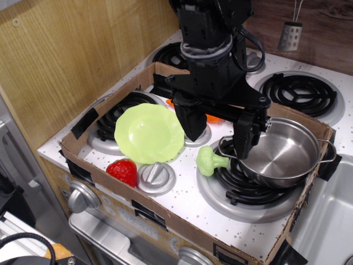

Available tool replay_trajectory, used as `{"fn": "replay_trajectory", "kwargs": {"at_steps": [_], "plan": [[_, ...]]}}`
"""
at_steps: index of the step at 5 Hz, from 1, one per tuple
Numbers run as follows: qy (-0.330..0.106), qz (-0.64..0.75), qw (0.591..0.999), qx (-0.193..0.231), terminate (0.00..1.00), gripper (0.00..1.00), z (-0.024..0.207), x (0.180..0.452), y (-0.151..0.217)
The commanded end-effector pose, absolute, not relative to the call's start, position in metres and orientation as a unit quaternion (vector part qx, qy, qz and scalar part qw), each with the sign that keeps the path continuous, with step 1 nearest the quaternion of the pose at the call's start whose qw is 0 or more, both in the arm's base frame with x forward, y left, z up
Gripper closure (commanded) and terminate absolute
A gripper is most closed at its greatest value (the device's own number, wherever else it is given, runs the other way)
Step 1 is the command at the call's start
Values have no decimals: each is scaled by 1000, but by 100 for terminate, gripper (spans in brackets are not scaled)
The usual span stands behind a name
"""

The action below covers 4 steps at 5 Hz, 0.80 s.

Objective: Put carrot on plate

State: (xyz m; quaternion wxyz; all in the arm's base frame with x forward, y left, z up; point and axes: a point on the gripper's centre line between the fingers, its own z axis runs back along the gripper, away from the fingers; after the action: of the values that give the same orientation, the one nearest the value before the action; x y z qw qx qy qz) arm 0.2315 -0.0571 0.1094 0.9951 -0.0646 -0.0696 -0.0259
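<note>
The strawberry [122, 170] lay nearest, beside the empty plate [149, 133]. The claw [218, 131] hung spread apart, hiding most of the carrot [211, 118] behind it.

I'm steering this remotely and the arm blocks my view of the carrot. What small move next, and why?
Probably lower the open pincer slightly and back toward the carrot. Only orange slivers of it show behind the arm, beyond the plate, and the pincer holds nothing yet. Its exact lie is hidden, so go slowly.
</note>
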Motion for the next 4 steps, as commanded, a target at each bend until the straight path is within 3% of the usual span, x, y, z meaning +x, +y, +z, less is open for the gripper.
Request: {"fn": "replay_trajectory", "kwargs": {"at_steps": [1,4], "plan": [[-70,-26,995,-65,0,0,109,232,-57],[-80,-224,971,-3,0,0,119,289,3]]}}
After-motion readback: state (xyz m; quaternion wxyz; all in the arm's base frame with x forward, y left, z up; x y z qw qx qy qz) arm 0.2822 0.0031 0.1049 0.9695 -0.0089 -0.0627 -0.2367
